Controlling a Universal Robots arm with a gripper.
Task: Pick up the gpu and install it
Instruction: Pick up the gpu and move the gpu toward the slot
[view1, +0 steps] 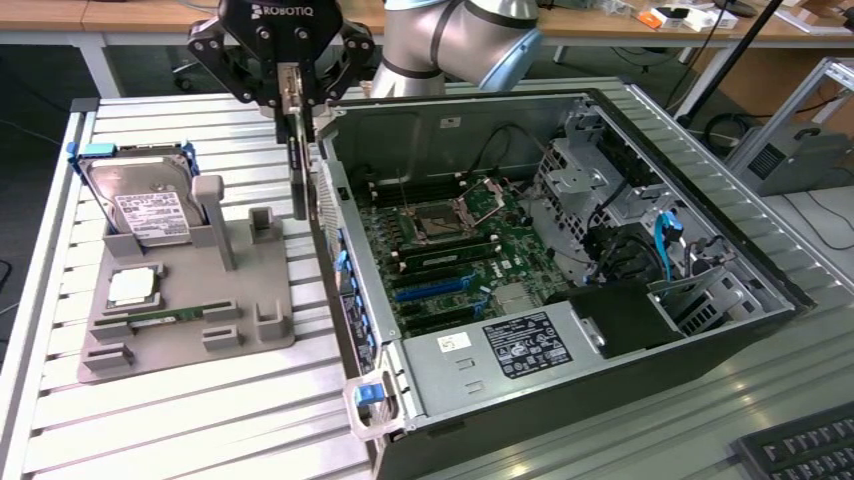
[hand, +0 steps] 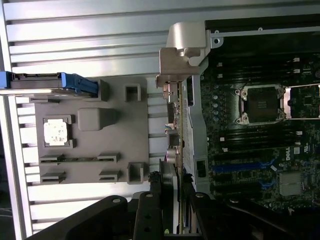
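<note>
The tool (view1: 288, 95) is partly closed, its two fingers clamped on the top edge of the gpu (view1: 296, 160). The card hangs straight down below the fingers, on edge, silver bracket at its far end. It is lifted over the strip between the grey holder (view1: 260, 290) and the side wall of the open computer case (view1: 561, 340), close to that wall; contact with it cannot be told. In the wrist view the gpu (hand: 179, 125) runs edge-on out from the tool (hand: 172, 210). On the tabletop (view1: 200, 420) there is one holder, carrying one hard drive (view1: 150, 205), one processor chip (view1: 131, 287) and one RAM stick (view1: 167, 316).
</note>
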